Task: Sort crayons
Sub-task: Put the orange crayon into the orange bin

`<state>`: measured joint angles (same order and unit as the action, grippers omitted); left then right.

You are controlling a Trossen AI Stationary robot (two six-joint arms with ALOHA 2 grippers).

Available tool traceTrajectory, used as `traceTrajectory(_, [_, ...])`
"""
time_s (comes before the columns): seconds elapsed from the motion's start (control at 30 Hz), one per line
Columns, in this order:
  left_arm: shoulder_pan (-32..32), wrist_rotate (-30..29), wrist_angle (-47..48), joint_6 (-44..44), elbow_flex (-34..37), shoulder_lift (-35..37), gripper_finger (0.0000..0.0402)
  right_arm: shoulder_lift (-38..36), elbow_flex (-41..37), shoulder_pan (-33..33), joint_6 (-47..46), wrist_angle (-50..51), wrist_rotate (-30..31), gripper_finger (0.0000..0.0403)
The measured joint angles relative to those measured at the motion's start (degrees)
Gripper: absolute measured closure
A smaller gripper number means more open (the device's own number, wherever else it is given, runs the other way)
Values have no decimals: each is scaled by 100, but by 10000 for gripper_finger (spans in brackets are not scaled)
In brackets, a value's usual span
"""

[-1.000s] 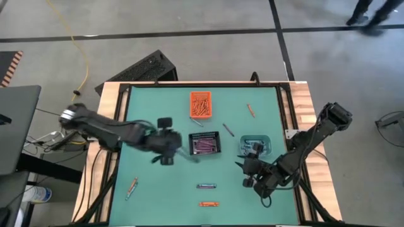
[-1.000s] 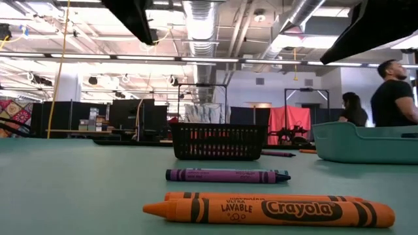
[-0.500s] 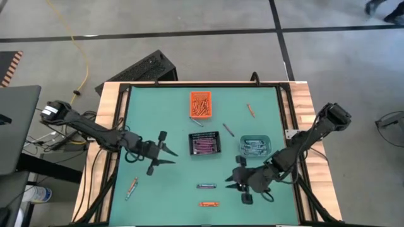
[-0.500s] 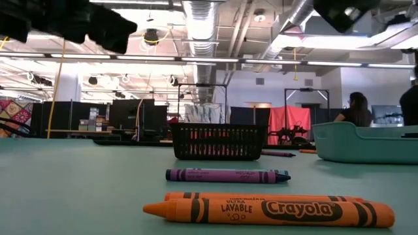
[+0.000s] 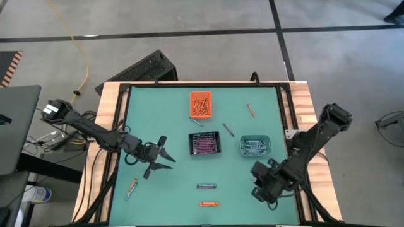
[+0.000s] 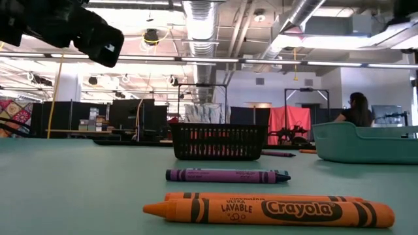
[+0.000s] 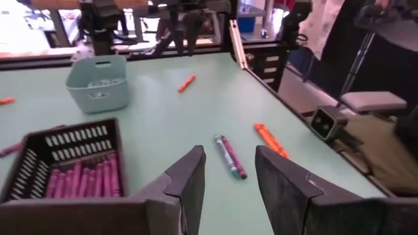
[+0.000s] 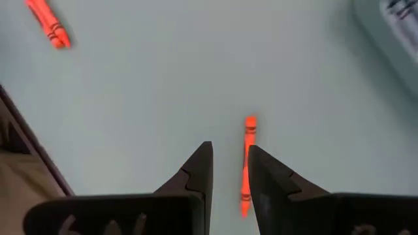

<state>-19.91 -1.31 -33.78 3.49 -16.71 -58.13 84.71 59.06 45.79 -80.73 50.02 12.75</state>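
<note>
Right gripper (image 8: 228,171) shifted, jaws beside orange crayon (image 8: 247,163)

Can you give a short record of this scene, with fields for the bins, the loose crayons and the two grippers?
orange bin: orange crayons inside
black bin: purple crayons inside
teal bin: crayons inside
loose crayons: purple and blue pair; orange pair
left gripper: open, empty, left of the black bin
right gripper: empty, narrow gap, above the mat near an orange crayon

- A big open workshop or lab hall.
- Bare ducts (image 6: 199,26) and strip lights (image 6: 150,59) run overhead.
- Concrete floor (image 5: 189,50) with a yellow cable (image 5: 79,44).
- Green table (image 5: 170,189) in a wooden frame.
</note>
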Motion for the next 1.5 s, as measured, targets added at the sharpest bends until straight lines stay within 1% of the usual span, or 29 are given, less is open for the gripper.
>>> traceTrajectory(0.13, [-109,-5,-19,361,0,0,278,3,-188,148,-130,-555,197,314])
traceTrajectory(0.2, [-188,-17,-16,525,0,0,278,4,-281,185,52,-1028,398,314])
traceTrajectory(0.27, [-280,-17,-4,612,0,0,278,25,-314,189,462,-1486,541,314])
traceTrajectory(0.37, [-397,-36,2,621,0,-2,278,90,-314,159,1298,-2158,614,314])
traceTrajectory(0.53, [-484,-128,7,622,0,-2,278,94,-314,77,2602,-3175,932,314])
traceTrajectory(0.67, [-484,-199,15,623,0,-2,278,108,-314,56,3561,-3859,978,314])
traceTrajectory(0.8, [-484,-216,64,630,0,-2,278,472,-314,103,4213,-4853,908,314])
traceTrajectory(0.93, [-484,-214,109,644,-2,-7,278,1232,-309,139,5325,-6147,557,314])
traceTrajectory(1.0, [-484,-215,131,675,-4,-6,278,1614,-309,143,5608,-6673,515,314])
traceTrajectory(1.07, [-484,-214,150,686,-4,-4,278,1906,-242,122,5633,-6742,514,314])
traceTrajectory(1.17, [-484,-218,217,686,-4,-6,278,2177,-116,25,5771,-6404,527,314])
traceTrajectory(1.27, [-484,-241,250,688,-4,-5,278,2410,-17,-130,5817,-6297,540,310])
traceTrajectory(1.37, [-484,-270,302,686,-4,-7,278,2666,100,-258,5883,-6258,527,292])
traceTrajectory(1.5, [-484,-287,316,686,-4,-7,278,2811,226,-377,6165,-6216,534,254])
